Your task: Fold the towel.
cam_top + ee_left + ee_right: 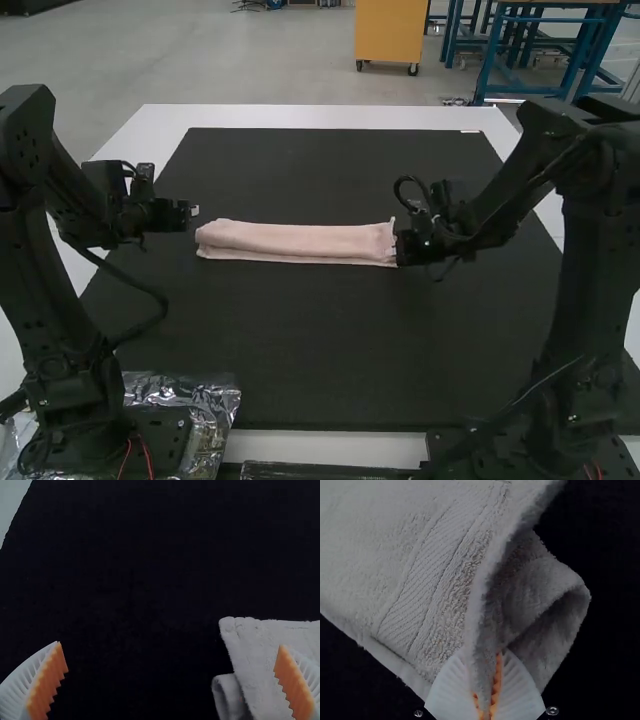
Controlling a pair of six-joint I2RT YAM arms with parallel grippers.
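Left pincer (192, 211): spread wide; arm (75, 200) crosses bench's (300, 117) left edge
Right pincer (404, 247): pinching towel's (300, 240) right end; arm (505, 205) slants downward

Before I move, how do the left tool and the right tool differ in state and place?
The left tool is open, its fingers wide apart; the right tool is shut on the towel. The left tool is near one end of the towel, while the right tool is at the opposite end. Both have white ribbed fingers with orange pads.
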